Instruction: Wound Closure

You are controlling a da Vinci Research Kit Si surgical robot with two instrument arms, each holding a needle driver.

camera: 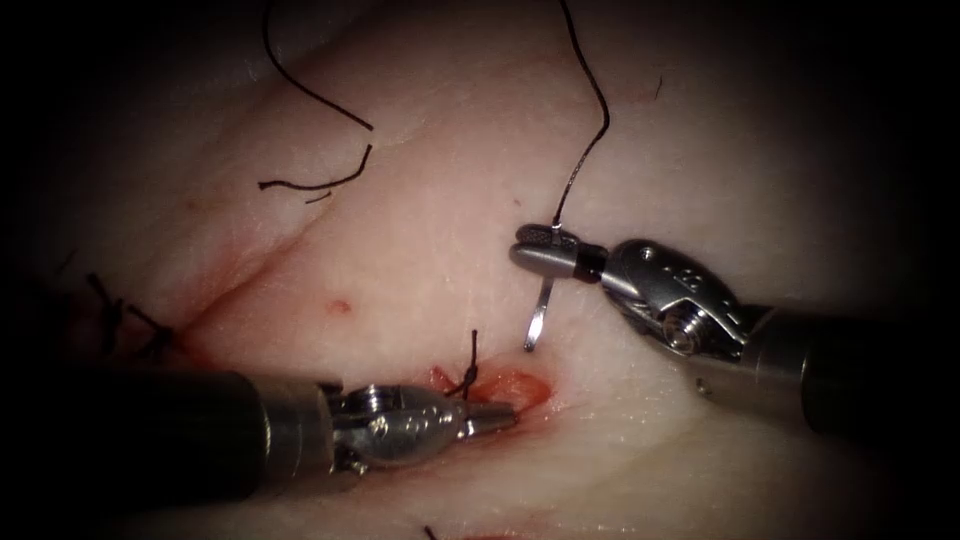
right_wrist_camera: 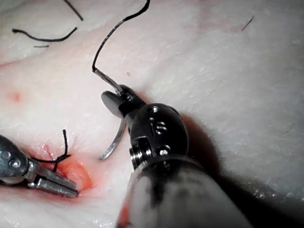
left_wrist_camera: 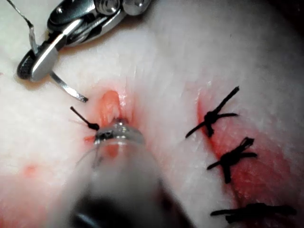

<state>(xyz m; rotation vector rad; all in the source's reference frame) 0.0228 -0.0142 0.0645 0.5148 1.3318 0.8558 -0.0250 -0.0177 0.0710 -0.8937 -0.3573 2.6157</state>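
Tissue lying pale, cut at 6 o'clock | left tool resting closed-jawed, empty, at cut | right tool at 3 o'clock gripping needle near thread end, clear of tissue | thread trailing toward 12 o'clock

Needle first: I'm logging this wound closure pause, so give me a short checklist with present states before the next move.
1. Right tool shut on the needle near its thread end: ok.
2. Needle tip free above the tissue, not in it: ok.
3. Thread trails from the needle, unsnagged: ok.
4. Left tool at the open cut, jaws shut, holding tissue: cannot tell.
5. Knotted stitch beside the cut intact: ok.
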